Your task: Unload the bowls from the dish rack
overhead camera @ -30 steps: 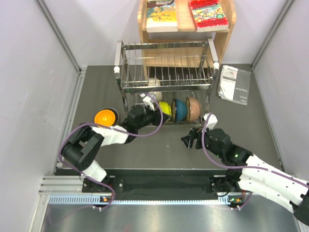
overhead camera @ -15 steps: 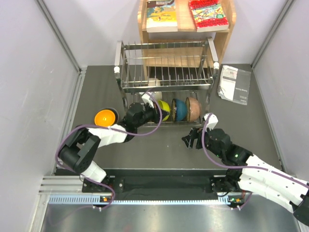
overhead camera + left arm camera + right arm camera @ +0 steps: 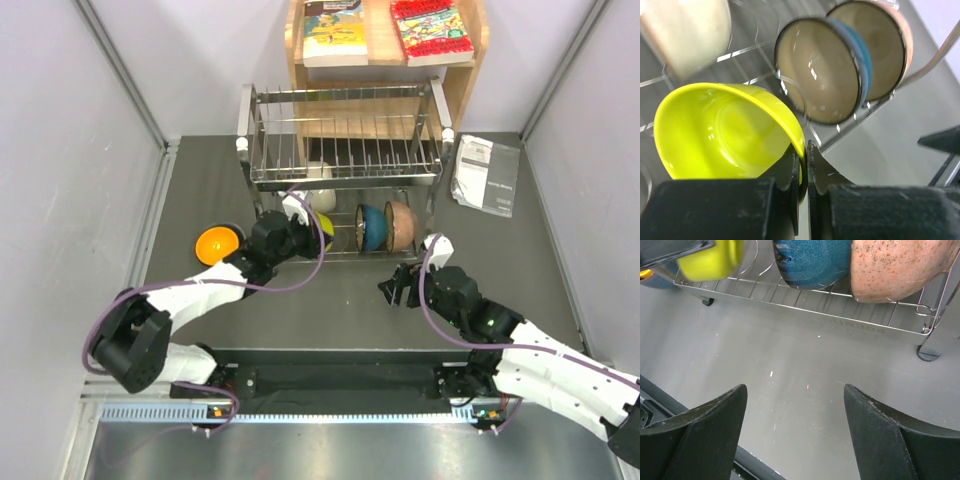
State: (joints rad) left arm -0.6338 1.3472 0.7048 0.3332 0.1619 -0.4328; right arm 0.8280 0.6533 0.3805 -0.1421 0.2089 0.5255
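The dark surface (image 3: 200,190) carries the rack (image 3: 345,150); on the rack's lower tier the tan bowl (image 3: 401,224) and teal bowl (image 3: 373,226) stand on edge, the cream bowl (image 3: 321,199) farther back; the orange bowl (image 3: 218,243) sits beside the rack's left end; the left jaws pinch the lime bowl's (image 3: 725,130) rim at that tier's left end; the right jaws hang spread before the rack.

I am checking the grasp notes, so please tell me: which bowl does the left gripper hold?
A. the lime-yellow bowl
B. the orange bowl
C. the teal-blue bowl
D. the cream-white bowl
A: in the left wrist view the left gripper is shut on the lime-yellow bowl, with its jaws pinching the bowl's rim.
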